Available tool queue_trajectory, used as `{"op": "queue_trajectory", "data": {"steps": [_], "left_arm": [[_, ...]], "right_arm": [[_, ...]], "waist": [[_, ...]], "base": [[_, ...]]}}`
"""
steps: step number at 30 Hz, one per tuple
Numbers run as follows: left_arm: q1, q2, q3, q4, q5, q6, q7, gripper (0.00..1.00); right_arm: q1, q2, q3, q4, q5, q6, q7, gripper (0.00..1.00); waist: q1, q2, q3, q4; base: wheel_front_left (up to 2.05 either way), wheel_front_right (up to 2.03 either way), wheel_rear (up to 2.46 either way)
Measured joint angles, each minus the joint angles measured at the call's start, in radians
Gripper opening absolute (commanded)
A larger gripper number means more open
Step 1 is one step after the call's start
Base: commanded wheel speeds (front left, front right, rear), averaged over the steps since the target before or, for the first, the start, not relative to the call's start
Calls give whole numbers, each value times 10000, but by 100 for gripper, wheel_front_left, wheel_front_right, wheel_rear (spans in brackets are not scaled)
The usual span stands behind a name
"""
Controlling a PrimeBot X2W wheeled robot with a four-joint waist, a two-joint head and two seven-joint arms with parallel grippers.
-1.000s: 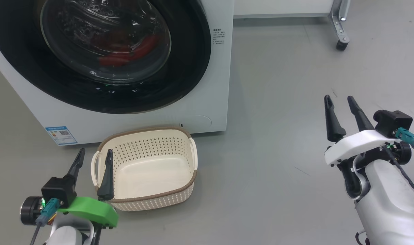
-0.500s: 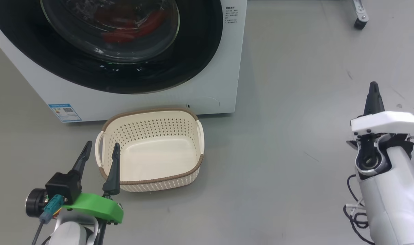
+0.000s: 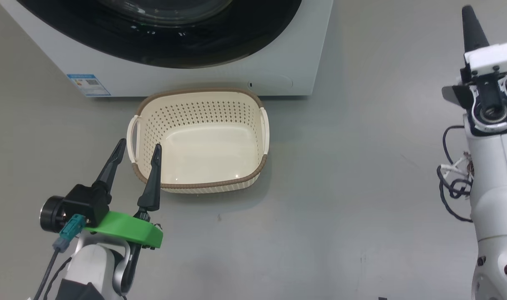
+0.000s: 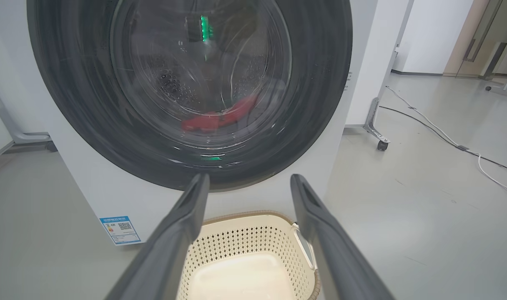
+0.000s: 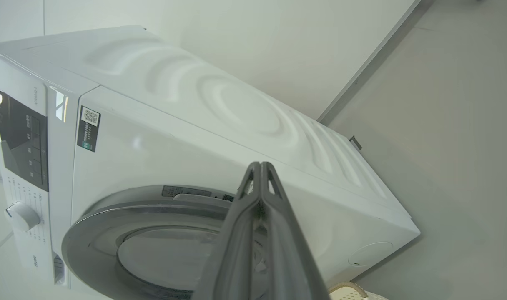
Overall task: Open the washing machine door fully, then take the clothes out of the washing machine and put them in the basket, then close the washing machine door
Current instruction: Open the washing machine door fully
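A white front-loading washing machine (image 3: 291, 62) stands on a grey floor (image 3: 362, 187) with its round, black-rimmed door (image 4: 320, 83) shut flush against the front. The red clothes (image 4: 220, 118) lie low in the steel drum, seen through the door's glass in the left wrist view. A cream basket (image 3: 199, 90) with perforated sides, a brown rim and white loop handles sits on the floor just in front of the machine, below the door and to the right of a small blue label (image 3: 89, 84) on the machine's lower front. The left gripper (image 3: 139, 144), on a green mount, hovers at the basket's near left corner with its two dark fingers spread wide apart. One fingertip crosses the basket's rim in the head view, and whether it touches cannot be told. Its own camera looks between those fingers at the door, with the basket below. The right gripper (image 3: 470, 25) is held out at the far right, well apart from the basket, its two fingers pressed flat together. Its wrist view, tilted, looks along them at the machine's side, its dark control panel, a white knob (image 5: 22, 216) and the door's upper rim. A cable (image 4: 428, 125) trails across the floor to the machine's right.
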Motion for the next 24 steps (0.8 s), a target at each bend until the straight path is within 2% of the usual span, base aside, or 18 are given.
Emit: {"op": "queue_trajectory", "data": {"steps": [10,24], "left_arm": [[-777,-33,-291,-477,-424,-12,0,100],[-1579,-79,-955,-915,-1336,-13,0,100]], "right_arm": [[-2211,-71,8,-422,1156,-29,1975,0],[-4860,-357,564,-479,1521,-1091,3850,0]], "waist": [[1,0,1323,560],[1,0,2987,1265]], "base": [[0,0,0],[0,0,0]]}}
